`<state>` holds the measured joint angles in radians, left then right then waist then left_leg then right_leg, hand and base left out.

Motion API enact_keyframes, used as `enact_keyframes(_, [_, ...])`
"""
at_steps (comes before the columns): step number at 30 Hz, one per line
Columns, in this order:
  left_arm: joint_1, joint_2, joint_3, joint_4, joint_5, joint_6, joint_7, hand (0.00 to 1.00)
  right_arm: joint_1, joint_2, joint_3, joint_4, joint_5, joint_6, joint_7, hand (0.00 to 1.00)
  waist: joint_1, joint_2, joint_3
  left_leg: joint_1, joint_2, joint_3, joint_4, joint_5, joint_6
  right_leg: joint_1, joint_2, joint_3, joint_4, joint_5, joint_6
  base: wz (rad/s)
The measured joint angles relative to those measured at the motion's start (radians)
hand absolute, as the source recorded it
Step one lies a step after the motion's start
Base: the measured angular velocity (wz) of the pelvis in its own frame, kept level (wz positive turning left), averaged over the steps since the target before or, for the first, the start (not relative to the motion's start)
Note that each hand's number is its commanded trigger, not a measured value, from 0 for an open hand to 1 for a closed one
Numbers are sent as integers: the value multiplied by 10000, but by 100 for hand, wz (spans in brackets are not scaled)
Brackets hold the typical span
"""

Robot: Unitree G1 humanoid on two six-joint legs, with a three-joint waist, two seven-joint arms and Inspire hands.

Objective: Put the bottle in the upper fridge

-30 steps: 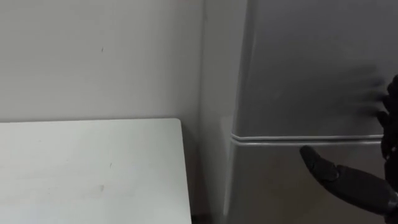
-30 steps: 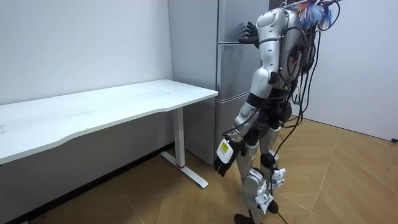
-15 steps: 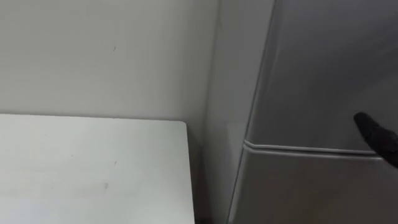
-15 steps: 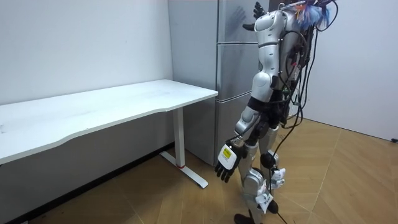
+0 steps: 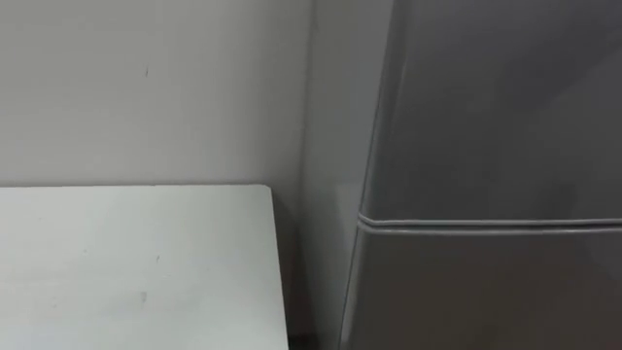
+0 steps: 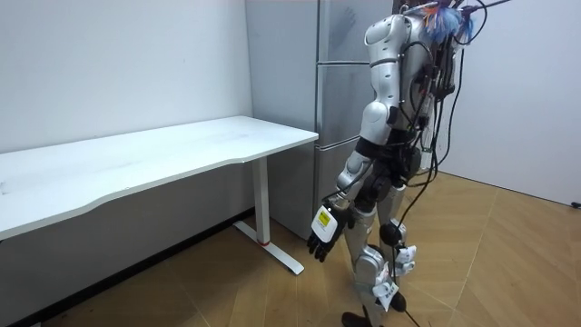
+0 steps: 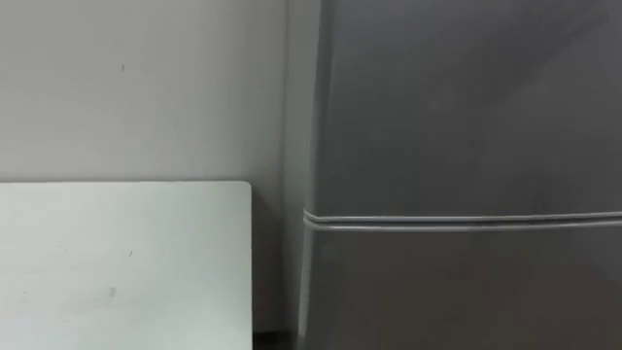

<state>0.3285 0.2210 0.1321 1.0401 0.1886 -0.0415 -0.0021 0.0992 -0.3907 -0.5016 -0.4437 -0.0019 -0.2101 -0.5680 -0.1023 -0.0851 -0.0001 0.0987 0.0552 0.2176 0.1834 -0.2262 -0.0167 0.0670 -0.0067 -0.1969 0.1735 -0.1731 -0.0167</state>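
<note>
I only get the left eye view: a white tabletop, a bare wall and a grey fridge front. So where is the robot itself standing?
Observer: In the room view it stands upright on a wood floor, close in front of the fridge and facing it.
Operator: What are its hands up to?
Observer: Its left hand hangs open, low beside its thigh, holding nothing.
Operator: Does that tabletop go on much further?
Observer: Yes, the table runs long along the wall, away from the fridge, on a white leg.
</note>
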Motion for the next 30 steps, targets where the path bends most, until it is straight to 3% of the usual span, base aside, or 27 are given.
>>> enact_keyframes(4, [-1, -14, 233, -12, -11, -2, 145, 0, 9, 1, -647, 456, 6, 47, -574, 0, -43, -110, -11, -4, 0, -7, 6, -1, 1, 12, 9, 10, 1, 2, -3, 0])
enact_keyframes(11, [0, -58, 216, -15, -5, -9, 197, 0, 203, 1, -1021, 1367, 921, 20, -993, 0, -73, -115, -14, -32, 7, 37, -12, -4, -2, -50, 14, 25, -12, 9, -10, 0])
enact_keyframes(16, [35, -109, 218, -23, 20, 5, 467, 0, 815, 145, -1028, 2304, 1561, 44, -1409, 0, -37, 35, -110, -65, 1, 42, -23, -1, -1, -143, -2, 66, 156, 8, -7, 0])
enact_keyframes(20, [41, -127, 211, -38, 5, 97, 581, 0, 931, 358, -967, 2711, 1677, 148, -1500, 0, 2, 184, -24, -16, -11, 135, -34, 0, 1, -108, -18, 126, 152, -9, 11, -6])
enact_keyframes(25, [21, -125, 211, -266, 4, 370, 600, 0, 1455, 565, -642, 3426, 2676, 388, -1571, 0, 3, 258, -8, 86, -4, 160, -63, -2, 0, -138, -30, 181, 151, -99, 2, -1])
enact_keyframes(30, [-28, -126, 202, -274, 1, 421, 599, 0, 1464, 883, -259, 4648, 3062, 379, -1573, 0, 1, 288, 9, 99, 1, 202, -81, -2, -3, -147, -3, 254, 158, -93, -12, -3])
